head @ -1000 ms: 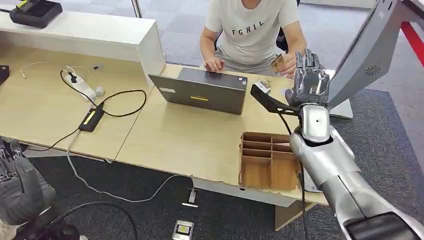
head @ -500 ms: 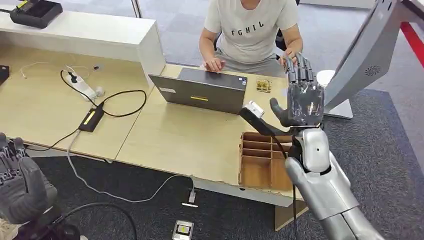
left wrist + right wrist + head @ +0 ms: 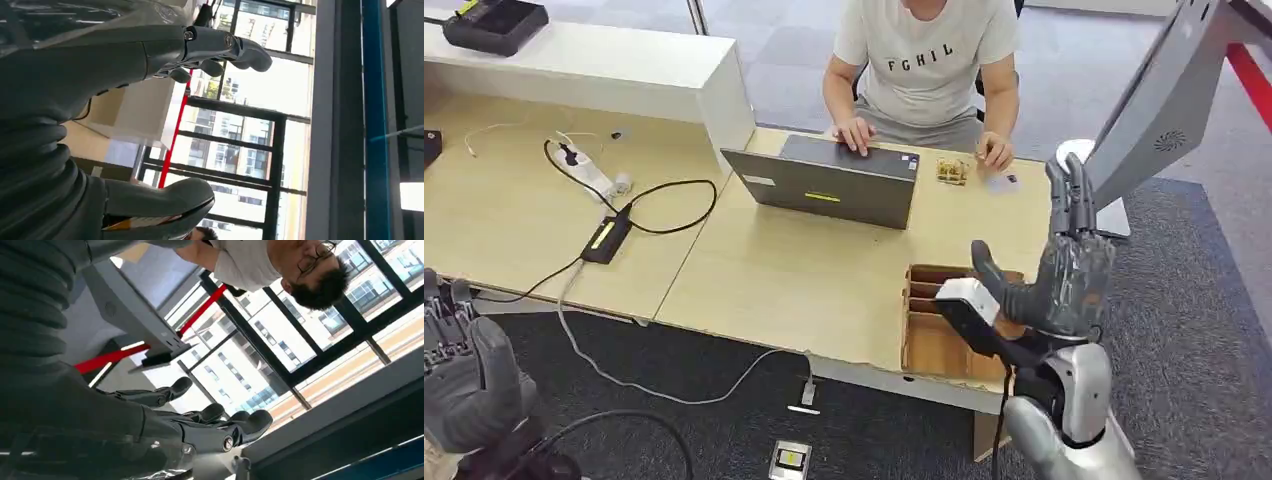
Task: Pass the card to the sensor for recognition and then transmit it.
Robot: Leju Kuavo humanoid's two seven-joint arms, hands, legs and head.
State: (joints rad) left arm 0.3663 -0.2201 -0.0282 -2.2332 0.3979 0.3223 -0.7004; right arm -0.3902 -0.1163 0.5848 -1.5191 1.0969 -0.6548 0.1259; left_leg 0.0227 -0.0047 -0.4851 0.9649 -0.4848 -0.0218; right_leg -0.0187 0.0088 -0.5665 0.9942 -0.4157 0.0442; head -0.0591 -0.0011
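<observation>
A light wooden desk (image 3: 804, 280) fills the middle of the head view, on dark grey carpet. The right hand (image 3: 1064, 270) stands raised at lower right over a wooden divided tray (image 3: 939, 330), fingers spread wide and holding nothing. The left hand (image 3: 464, 370) hangs at lower left, fingers loosely apart, holding nothing. The card (image 3: 1002, 181) lies on the desk at upper right, beside a seated person's hand (image 3: 994, 152). A grey laptop (image 3: 829, 180) sits centre.

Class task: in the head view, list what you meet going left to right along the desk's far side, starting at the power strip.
Power strip → laptop → small gold-coloured object → card by the person's hand.
</observation>
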